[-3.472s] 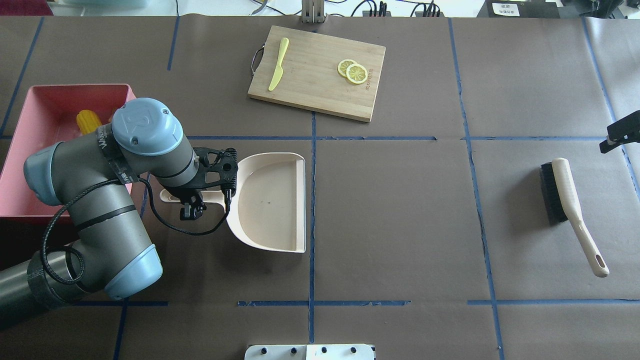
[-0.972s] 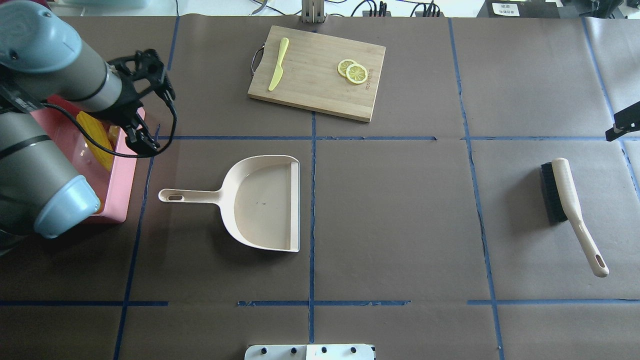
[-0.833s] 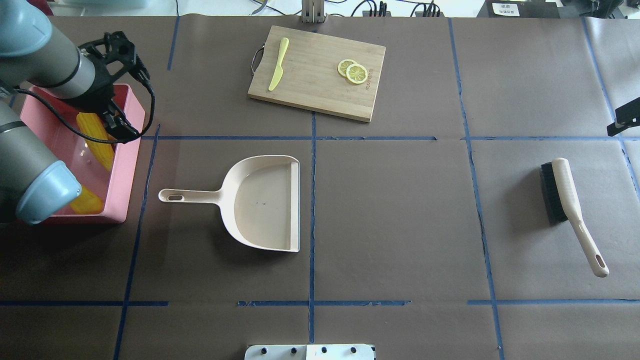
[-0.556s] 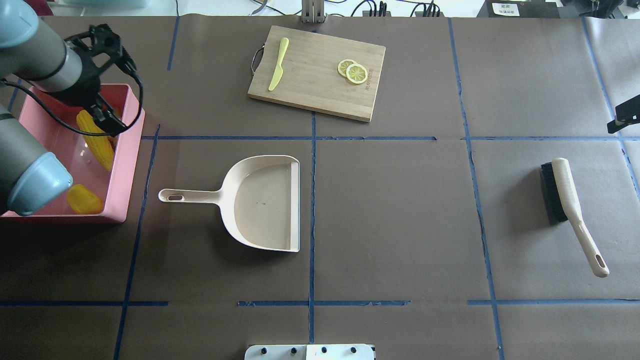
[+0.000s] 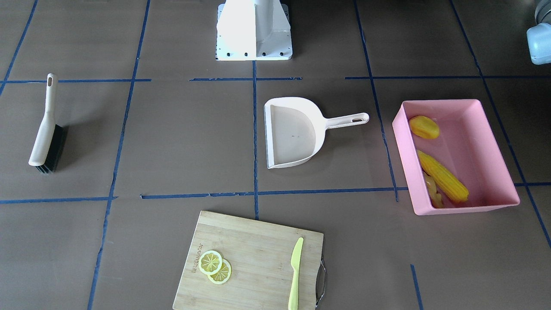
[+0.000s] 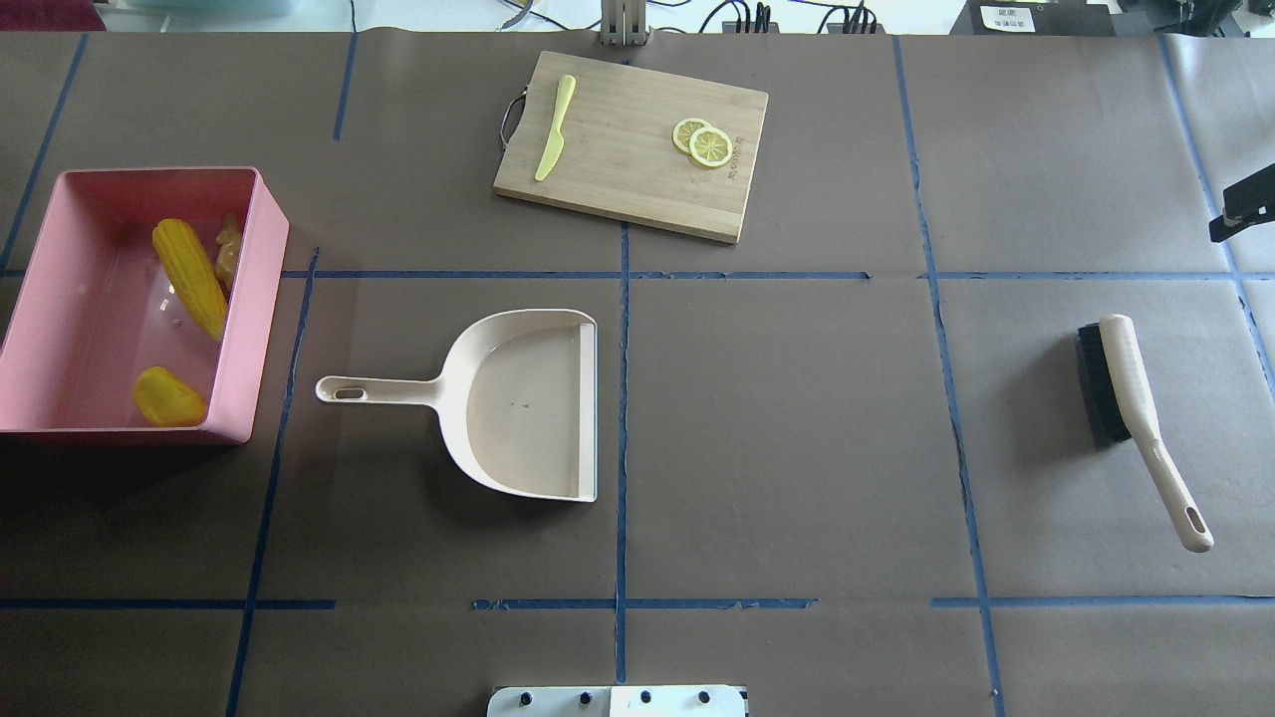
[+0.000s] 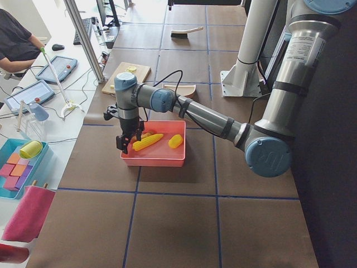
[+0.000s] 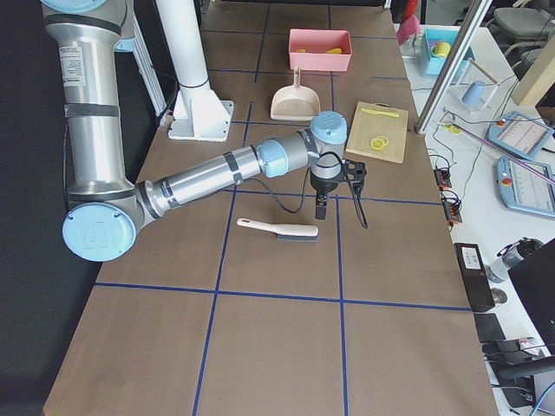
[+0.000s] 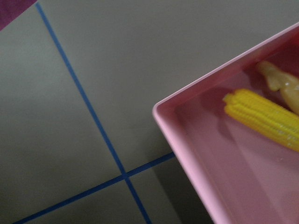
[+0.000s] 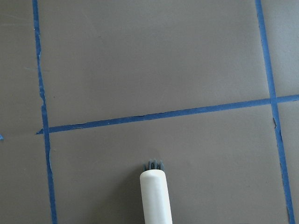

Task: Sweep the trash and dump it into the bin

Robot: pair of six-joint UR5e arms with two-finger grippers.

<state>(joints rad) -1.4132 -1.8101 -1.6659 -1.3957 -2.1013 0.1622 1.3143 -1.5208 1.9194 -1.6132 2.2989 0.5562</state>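
Observation:
The pink bin [image 6: 100, 329] stands at the table's left and holds the corn cob [image 6: 187, 277], the small yellow lumpy vegetable [image 6: 169, 396] and the tan ginger root [image 6: 229, 249]. In the exterior left view, my left gripper [image 7: 127, 144] hangs by the bin's [image 7: 153, 157] outer end; it is open. The left wrist view shows the bin's corner [image 9: 187, 154] and the corn [image 9: 264, 116]. My right gripper [image 8: 322, 206] hovers beside the brush [image 8: 279, 230], with only a black edge [image 6: 1240, 214] in the overhead view; it is open.
The cream dustpan [image 6: 518, 403] lies flat mid-table, handle toward the bin. The brush [image 6: 1136, 418] lies at the right. A wooden cutting board [image 6: 628, 149] at the far side carries two lemon slices [image 6: 703, 141] and a green knife [image 6: 555, 127].
My left arm has left the dustpan handle, swung over the bin and gone out of the overhead view on the left. The dustpan lies free on the table.

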